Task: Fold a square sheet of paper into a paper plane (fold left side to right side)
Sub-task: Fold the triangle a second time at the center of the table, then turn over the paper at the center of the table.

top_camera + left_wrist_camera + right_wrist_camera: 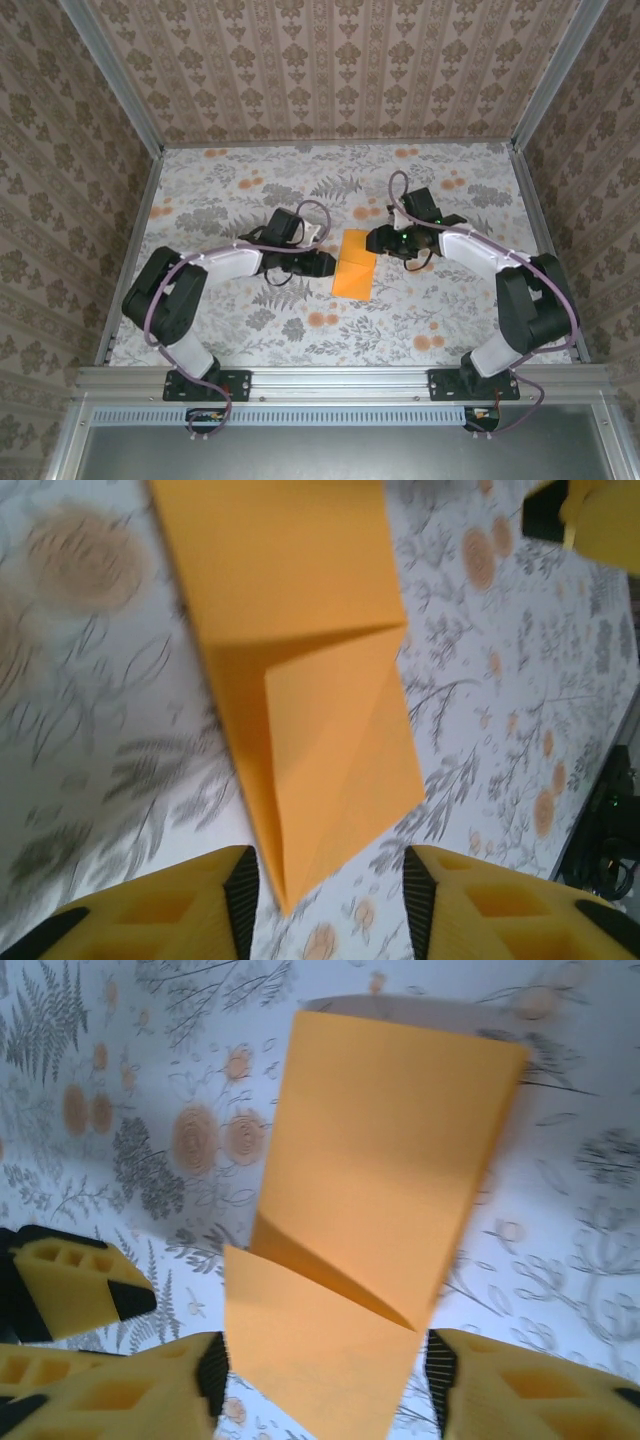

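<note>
The square sheet of paper [354,265] lies on the flowered table, folded in half into a tall orange strip. At its near end one corner is turned down into a triangular flap [330,750]. My left gripper [325,263] is at the strip's left edge and stands open; the paper's pointed tip [285,890] lies between its fingers without touching them. My right gripper [372,240] is at the far right corner, also open. The flap end of the paper [320,1360] shows between its pads [437,1365], nearly as wide as the gap.
The flowered tablecloth [250,190] covers the table, with patterned walls at the back and sides and a metal rail [340,378] at the near edge. The two grippers face each other closely across the paper; the left gripper's yellow finger [75,1285] shows beside the right one.
</note>
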Tool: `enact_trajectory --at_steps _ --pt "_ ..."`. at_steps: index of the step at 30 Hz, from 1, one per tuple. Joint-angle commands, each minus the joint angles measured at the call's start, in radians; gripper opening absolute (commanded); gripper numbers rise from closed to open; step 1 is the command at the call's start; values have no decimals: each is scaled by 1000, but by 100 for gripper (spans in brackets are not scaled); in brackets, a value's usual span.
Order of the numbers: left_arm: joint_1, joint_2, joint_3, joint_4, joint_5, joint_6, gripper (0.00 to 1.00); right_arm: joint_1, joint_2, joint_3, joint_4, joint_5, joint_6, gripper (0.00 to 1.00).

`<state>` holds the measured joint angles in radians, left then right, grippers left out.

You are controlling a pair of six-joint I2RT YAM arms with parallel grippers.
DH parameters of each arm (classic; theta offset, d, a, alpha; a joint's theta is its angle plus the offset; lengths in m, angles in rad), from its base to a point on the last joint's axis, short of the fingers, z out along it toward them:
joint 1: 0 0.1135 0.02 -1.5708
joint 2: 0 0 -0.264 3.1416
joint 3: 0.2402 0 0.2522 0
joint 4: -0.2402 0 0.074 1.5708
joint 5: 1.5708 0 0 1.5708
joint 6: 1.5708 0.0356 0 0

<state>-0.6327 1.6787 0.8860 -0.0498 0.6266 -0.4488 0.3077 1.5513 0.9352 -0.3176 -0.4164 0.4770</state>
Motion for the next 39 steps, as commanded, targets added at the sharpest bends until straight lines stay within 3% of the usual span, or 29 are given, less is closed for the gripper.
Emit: enact_trajectory --at_steps 1,9,16,22,34,39 --pt "5 74 70 37 35 18 48 -16 -43 -72 32 8 10 65" --pt "5 196 168 25 47 40 47 -17 -51 -113 49 -59 26 69" --pt "-1 211 171 53 87 39 22 -16 -12 -115 69 -115 34 70" --pt "1 164 142 41 24 51 4 -9 22 -107 73 -139 38 72" --pt "7 101 96 45 -36 49 3 31 125 -77 184 -226 113 69" --pt "8 103 95 44 -41 46 3 46 184 -56 252 -263 156 58"
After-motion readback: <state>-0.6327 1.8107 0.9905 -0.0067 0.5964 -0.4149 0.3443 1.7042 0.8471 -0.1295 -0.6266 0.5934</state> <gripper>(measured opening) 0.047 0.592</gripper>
